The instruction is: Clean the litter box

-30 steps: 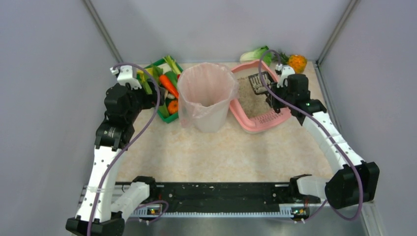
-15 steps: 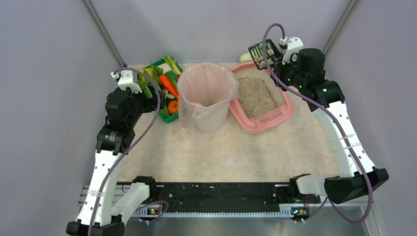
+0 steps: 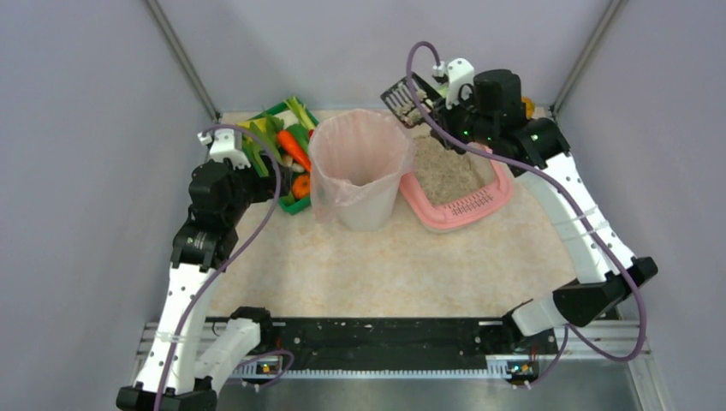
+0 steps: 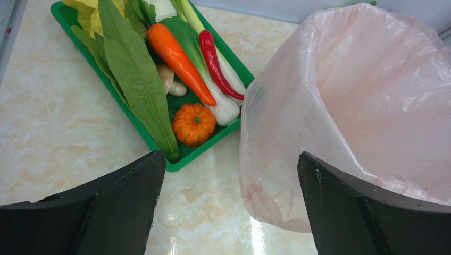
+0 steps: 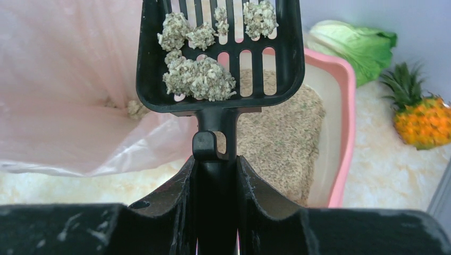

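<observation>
The pink litter box [image 3: 479,205] sits at the back right, filled with grey-beige litter [image 3: 445,167]; it also shows in the right wrist view [image 5: 345,106]. My right gripper [image 3: 445,98] is shut on the handle of a black slotted scoop [image 5: 215,53], raised between the litter box and the bin. The scoop [image 3: 398,92] carries several litter clumps [image 5: 199,77]. The pink-lined bin [image 3: 360,163] stands left of the box; its liner [image 5: 69,90] is just under and left of the scoop. My left gripper [image 4: 228,207] is open and empty, raised by the bin's left side.
A green vegetable tray [image 4: 183,154] with carrot, chilli, leaves and a small pumpkin [image 4: 194,123] lies left of the bin. A cabbage [image 5: 356,48] and a toy pineapple [image 5: 420,119] sit behind the litter box. Enclosure walls stand close on all sides.
My right gripper lifted the scoop out of the litter box and carried it up and leftward towards the bin. The left arm has barely moved.
</observation>
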